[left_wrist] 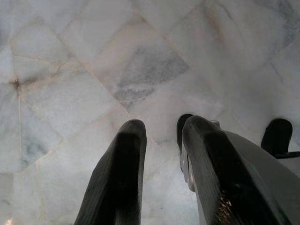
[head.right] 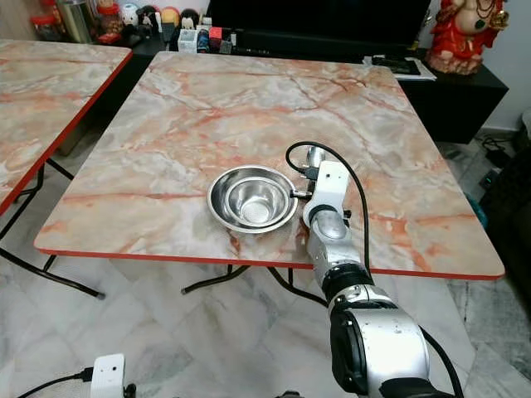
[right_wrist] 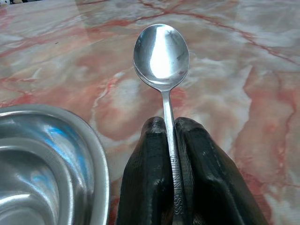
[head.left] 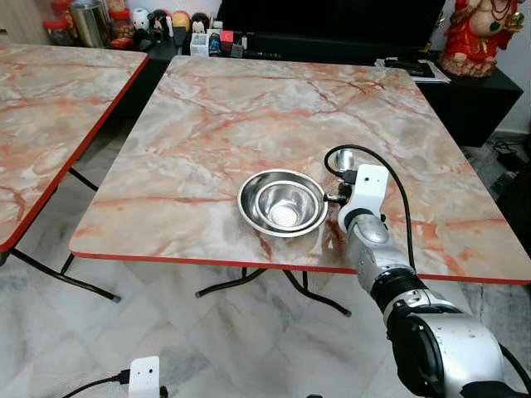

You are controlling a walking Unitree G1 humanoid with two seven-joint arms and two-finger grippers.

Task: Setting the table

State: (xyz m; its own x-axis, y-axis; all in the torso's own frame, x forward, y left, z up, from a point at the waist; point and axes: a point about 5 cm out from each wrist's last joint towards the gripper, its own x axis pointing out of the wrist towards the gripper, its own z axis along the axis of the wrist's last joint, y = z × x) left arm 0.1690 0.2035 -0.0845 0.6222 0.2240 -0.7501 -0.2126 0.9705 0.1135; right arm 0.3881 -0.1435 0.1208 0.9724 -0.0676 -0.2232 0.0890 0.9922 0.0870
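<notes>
Over the marble surface (head.left: 249, 124) we've got our right claw (right_wrist: 171, 140) clamped tight on the spoon (right_wrist: 161, 51) handle, its bowl poking out just beside the nested steel bowls (head.left: 282, 201) near the front edge. Left claw (left_wrist: 161, 154) hangs over the floor (left_wrist: 93, 70), fingers slightly parted, holding nothing.

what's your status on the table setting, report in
Right gripper shut on spoon, over table just right of the steel bowls. Left gripper hangs idle over the floor, open. Spoon not yet laid down. Nothing in the way.
</notes>
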